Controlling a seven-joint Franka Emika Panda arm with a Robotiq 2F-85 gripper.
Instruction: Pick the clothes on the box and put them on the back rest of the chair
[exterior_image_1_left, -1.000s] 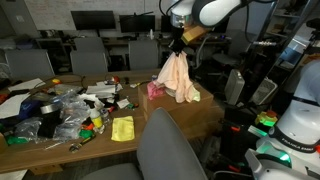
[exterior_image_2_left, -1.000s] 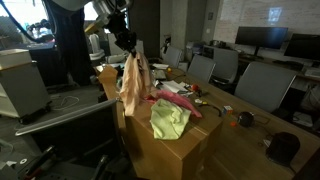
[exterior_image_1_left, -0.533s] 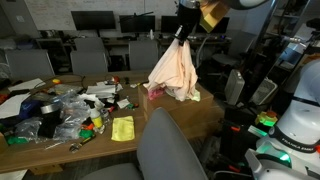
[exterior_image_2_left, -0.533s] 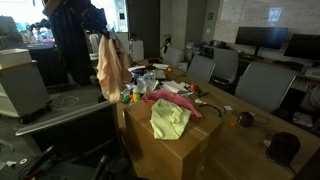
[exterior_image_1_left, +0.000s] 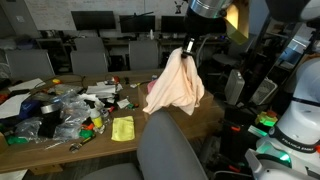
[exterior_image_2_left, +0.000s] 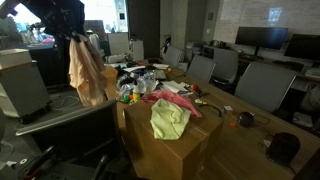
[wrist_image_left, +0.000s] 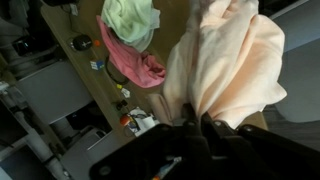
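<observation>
The pincer (exterior_image_1_left: 188, 47) is clamped on a gathered bunch at the top of the peach cloth (exterior_image_1_left: 175, 85). The cloth hangs free in the air, off the surface (exterior_image_2_left: 222, 135) and above the chair (exterior_image_1_left: 170, 148). It looks light, soft and limp, so it should drape readily over the back rest. Gripping a bunched fold seems the right hold. It is pale peach, creased, and fans out wide towards the hem. A green cloth (exterior_image_2_left: 170, 118) and a pink cloth (exterior_image_2_left: 172, 99) lie on the surface.
</observation>
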